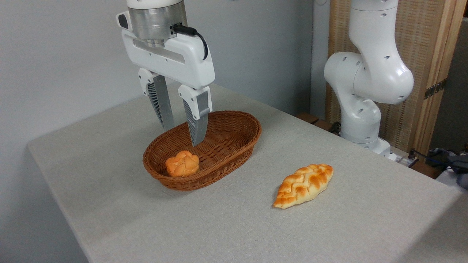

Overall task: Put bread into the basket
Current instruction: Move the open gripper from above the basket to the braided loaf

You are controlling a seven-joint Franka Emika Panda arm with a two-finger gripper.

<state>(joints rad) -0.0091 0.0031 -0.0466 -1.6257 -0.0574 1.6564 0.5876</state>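
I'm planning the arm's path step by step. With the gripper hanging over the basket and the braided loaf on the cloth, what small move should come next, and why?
Probably shift the gripper right, toward the braided loaf. Its fingers are open and empty above the basket, which holds only the small round roll, while the loaf lies on the table, outside.

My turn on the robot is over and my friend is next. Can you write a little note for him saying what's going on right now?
Gripper: open, empty, hanging above the basket.
Braided loaf: lying on the table, to the right of the basket, not touching it. Nothing holds it.
Small round roll: already inside the basket, at its near end.
Done: nothing yet for the loaf.
Left: move the gripper over to the loaf, grasp it, lift it and set it in the free part of the basket behind the roll.
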